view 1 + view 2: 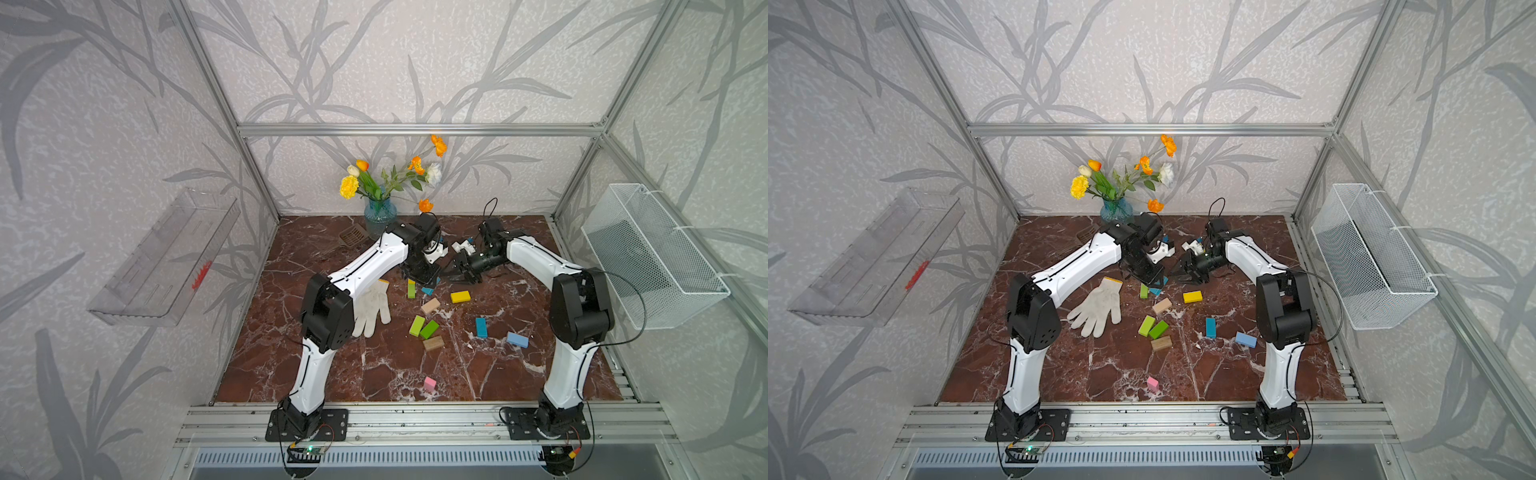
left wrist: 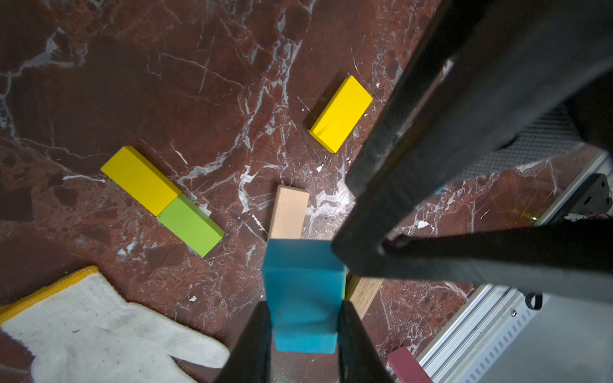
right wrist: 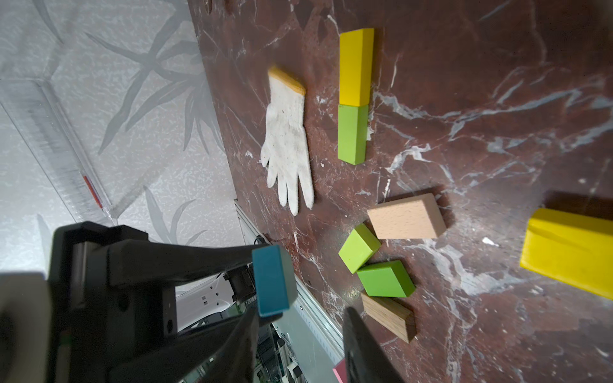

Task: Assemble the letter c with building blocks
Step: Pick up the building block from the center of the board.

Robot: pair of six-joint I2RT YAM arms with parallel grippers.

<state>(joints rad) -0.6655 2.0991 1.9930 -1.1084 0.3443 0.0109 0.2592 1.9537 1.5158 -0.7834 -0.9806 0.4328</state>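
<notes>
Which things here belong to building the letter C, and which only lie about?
For the job: teal block in the left gripper; yellow blocks; green blocks; wooden blocks; blue blocks; pink block.
Lying about: white glove; slotted spatula; vase of flowers; wire basket; clear tray.

Both top views overlook the whole table (image 1: pixel 374 374); wrist cameras look close.

Robotics lab cell dressed as a home: an aluminium frame (image 1: pixel 419 129) boxes in leaf-patterned wallpaper (image 1: pixel 415 62) and a red marble counter (image 1: pixel 374 374). The left arm (image 1: pixel 365 270) and right arm (image 1: pixel 536 255) stand bolted to a rail (image 1: pixel 415 415) at lower centre, with a vase of flowers (image 1: pixel 379 216) at the back.
</notes>
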